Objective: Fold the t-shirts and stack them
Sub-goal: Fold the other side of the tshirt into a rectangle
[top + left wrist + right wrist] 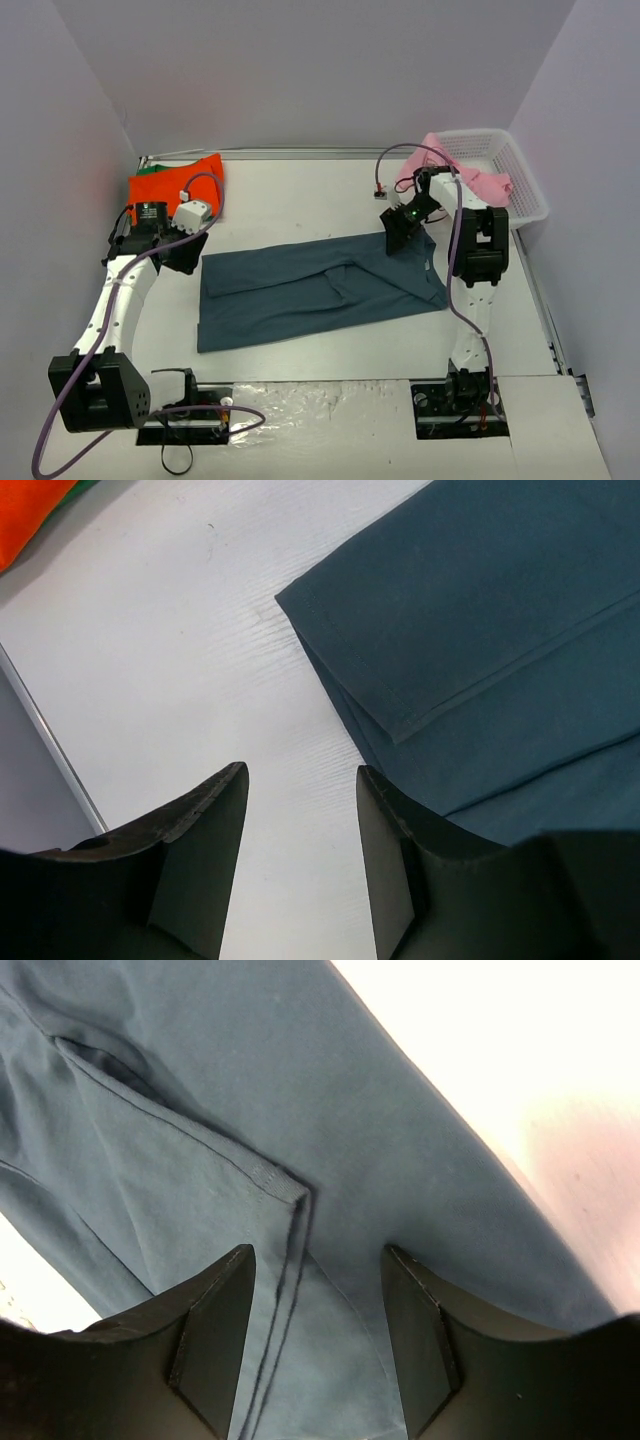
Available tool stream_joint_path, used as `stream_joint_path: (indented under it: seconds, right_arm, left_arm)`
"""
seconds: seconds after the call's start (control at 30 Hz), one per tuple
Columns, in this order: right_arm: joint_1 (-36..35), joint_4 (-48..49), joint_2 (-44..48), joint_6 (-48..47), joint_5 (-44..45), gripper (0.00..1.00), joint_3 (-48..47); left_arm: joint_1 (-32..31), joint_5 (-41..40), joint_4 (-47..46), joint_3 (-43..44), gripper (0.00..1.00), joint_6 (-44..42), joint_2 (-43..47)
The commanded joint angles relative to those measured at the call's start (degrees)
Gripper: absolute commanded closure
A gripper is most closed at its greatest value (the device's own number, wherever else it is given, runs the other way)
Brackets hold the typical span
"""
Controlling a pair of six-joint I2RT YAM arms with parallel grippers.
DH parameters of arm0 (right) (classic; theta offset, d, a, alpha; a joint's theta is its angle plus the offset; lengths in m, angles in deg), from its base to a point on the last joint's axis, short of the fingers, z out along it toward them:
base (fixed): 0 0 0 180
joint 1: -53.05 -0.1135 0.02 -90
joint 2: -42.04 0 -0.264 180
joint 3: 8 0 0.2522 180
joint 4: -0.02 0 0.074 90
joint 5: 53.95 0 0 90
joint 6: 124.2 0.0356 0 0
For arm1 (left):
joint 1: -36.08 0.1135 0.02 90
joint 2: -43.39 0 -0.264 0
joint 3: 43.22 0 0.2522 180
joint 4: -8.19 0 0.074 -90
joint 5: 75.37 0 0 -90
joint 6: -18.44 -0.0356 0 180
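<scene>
- Black fingers [200, 830] of the left gripper [302, 775] are standing apart in the left wrist view, gripping nothing. Only the bare white table [290, 190] is showing between them.
- Just to that gripper's right, a dark slate-blue cloth t-shirt [310, 290] is lying flat, its doubled hem corner sitting just ahead of the fingertips. One finger is overlapping the cloth's edge in the view, though I cannot tell whether it is touching.
- Over at the other end, the right gripper [318, 1252] is hanging over the same shirt with its jaws parted and closing on nothing. A stitched hem corner is lying in the gap between them, and whether the tips are pressing the fabric cannot be told.
- From above, the slate-blue shirt is stretching lengthwise across the middle of the table, between the two arms, with its layers folded over one another and a few creases running along it.
- A bright orange-red cloth t-shirt [175, 180] is resting in the far left corner, well apart from the blue one, with a sliver of green cloth t-shirt [150, 168] peeking out at its back edge.
- A light pink cloth t-shirt [470, 178] is draping over the rim of a white plastic lattice basket [525, 185] in the far right corner, behind the right arm.
</scene>
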Motion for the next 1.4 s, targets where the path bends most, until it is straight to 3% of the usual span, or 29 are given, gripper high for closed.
stream_joint_path:
  seconds: [0.0, 1.07, 1.37]
  right_arm:
    - [-1.53, -3.97, -1.51, -2.06, -1.94, 0.51, -1.00]
    - [-4.08, -5.82, 1.83, -3.55, -2.91, 0.57, 3.92]
    - [-4.25, -5.73, 2.62, -3.20, -2.47, 0.76, 3.93]
  left_arm:
    - [0.53, -1.18, 1.27, 0.34, 0.54, 0.97, 1.97]
    - [1.24, 1.10, 0.65, -0.62, 0.54, 1.50, 3.12]
    - [1.41, 1.80, 0.56, -0.71, 0.54, 1.59, 3.38]
